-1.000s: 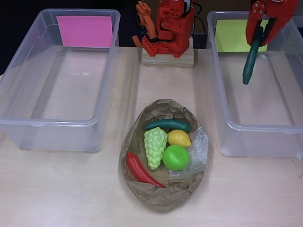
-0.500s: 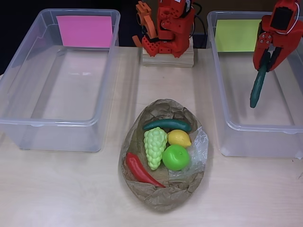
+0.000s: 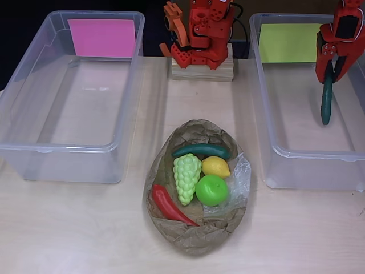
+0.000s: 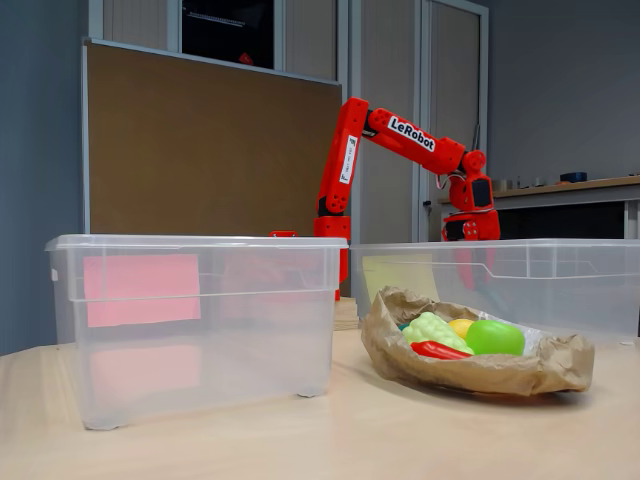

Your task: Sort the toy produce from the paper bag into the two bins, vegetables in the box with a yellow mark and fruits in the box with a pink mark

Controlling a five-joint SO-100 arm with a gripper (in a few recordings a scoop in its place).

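1. While the gripper (image 3: 327,77) hangs over the right bin (image 3: 268,114), the one with the yellow mark (image 3: 287,43), it is clenched on a dark green cucumber (image 3: 326,103) that dangles straight down inside the bin's outline in the overhead view.
2. Whether the cucumber's lower tip touches the bin floor cannot be told; the fixed view shows the gripper (image 4: 470,228) at about rim height, with the cucumber blurred behind the bin wall.
3. On the desk (image 3: 68,228), the paper bag (image 3: 197,234) lies between the bins and holds a second cucumber (image 3: 202,150), grapes (image 3: 186,177), a lemon (image 3: 216,166), a green apple (image 3: 211,190) and a red pepper (image 3: 168,206).
4. At far left, the bin (image 3: 17,114) with the pink mark (image 3: 102,37) holds nothing yet.
5. Judged from this, the step in hand is the drop, and most of the sorting is left.
6. Risk one: the cucumber sits near the bin's right wall, so a release from height could bounce it off the rim and out.
7. Risk two: the grip is at one end only, so the cucumber may swing or slip early if the arm jerks.
8. Risk three: lowering further could knock the gripper against the far wall and shift the light bin.
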